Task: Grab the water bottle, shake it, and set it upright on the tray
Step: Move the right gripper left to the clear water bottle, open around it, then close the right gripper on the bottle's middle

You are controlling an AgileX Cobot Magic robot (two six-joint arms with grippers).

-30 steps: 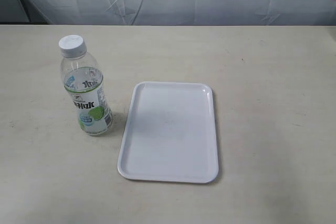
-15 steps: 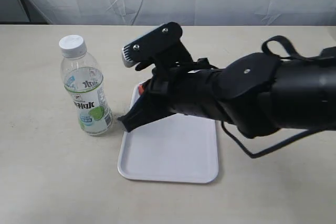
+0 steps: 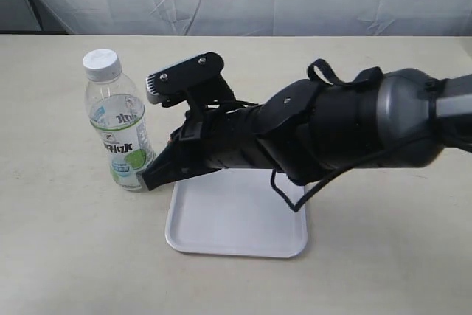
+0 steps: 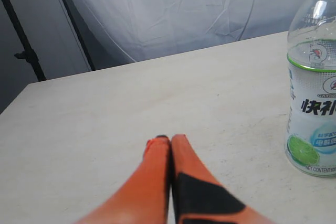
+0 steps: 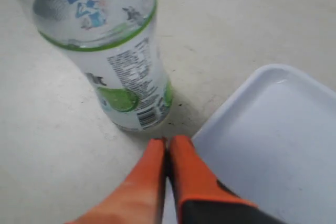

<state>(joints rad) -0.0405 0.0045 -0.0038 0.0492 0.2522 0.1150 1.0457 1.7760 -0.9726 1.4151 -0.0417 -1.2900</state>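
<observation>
1. Water bottle. The water bottle stands upright on the table with its white cap screwed on. The base rests on the bare tabletop just ahead of my right fingertips. The wrist view of my right gripper shows the lime picture and the barcode on the label directly beyond the tips. I cannot tell whether the tips touch the base or stop just short of it.

2. Right fingers. My right fingers are slightly open and hold nothing. In the exterior view the right gripper points low, at the foot of the bottle.

3. Tray. The white tray lies flat on the table, just beside my right fingers. One rounded corner is close to the tips, and my right arm lies across its far half. The bottle stands near the tray's long edge, outside the rim.

4. Left fingers. My left gripper is closed, with finger against finger and nothing between them. It sits well above bare tabletop. The bottle stands beyond these tips and off to one side, clearly apart from them.
</observation>
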